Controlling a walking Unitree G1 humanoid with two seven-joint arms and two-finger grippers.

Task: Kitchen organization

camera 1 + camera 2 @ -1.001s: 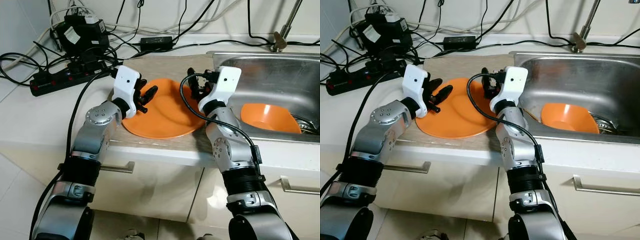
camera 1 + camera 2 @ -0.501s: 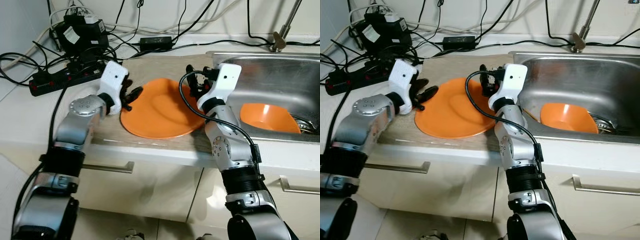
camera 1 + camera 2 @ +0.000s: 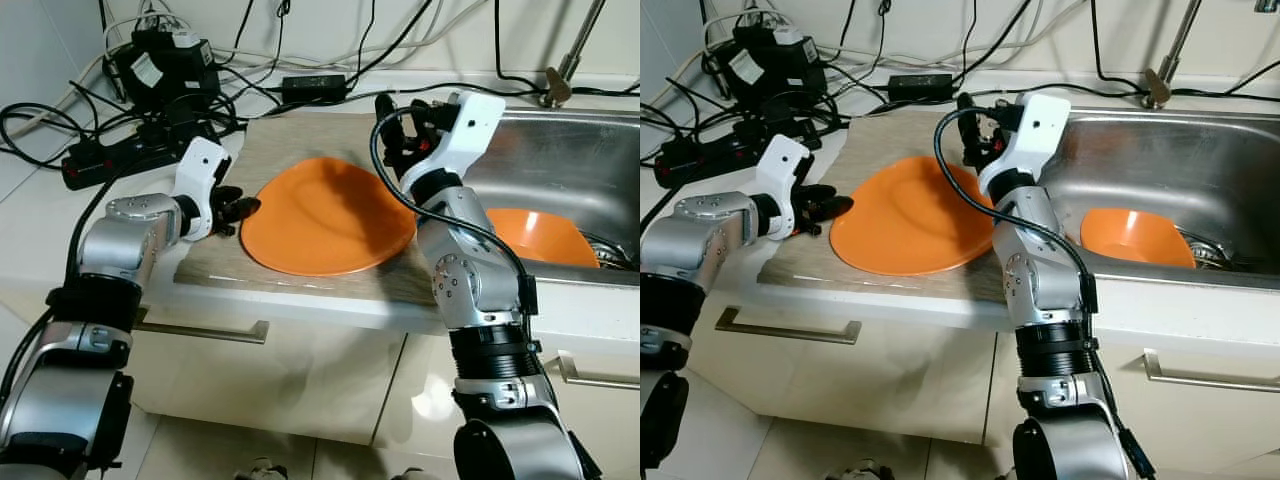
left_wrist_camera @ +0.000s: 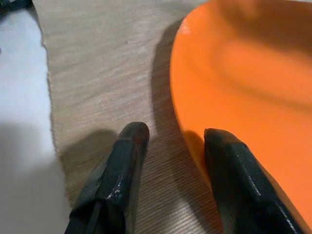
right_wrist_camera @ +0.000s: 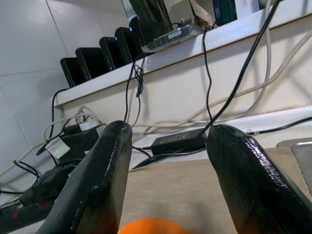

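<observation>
An orange plate (image 3: 328, 215) lies flat on a beige mat (image 3: 290, 135) on the counter. My left gripper (image 3: 243, 209) is low at the plate's left edge. It is open: one finger (image 4: 122, 165) rests over the mat and the other finger (image 4: 236, 165) sits at the plate's rim (image 4: 187, 122). My right gripper (image 3: 396, 137) is open and held up above the plate's far right side, pointing toward the back wall with nothing between its fingers (image 5: 97, 180). An orange bowl (image 3: 540, 236) sits in the steel sink (image 3: 560, 150).
A black power strip (image 3: 110, 162), chargers and tangled cables (image 3: 170, 80) crowd the counter's back left. A power adapter (image 3: 313, 86) lies behind the mat. The faucet (image 3: 560, 75) stands behind the sink. Drawer handles (image 3: 215, 331) run below the counter's front edge.
My left gripper has drawn back leftward off the plate to its left rim. My right gripper has lifted from the plate's right edge and tilted toward the wall. The plate stays put.
</observation>
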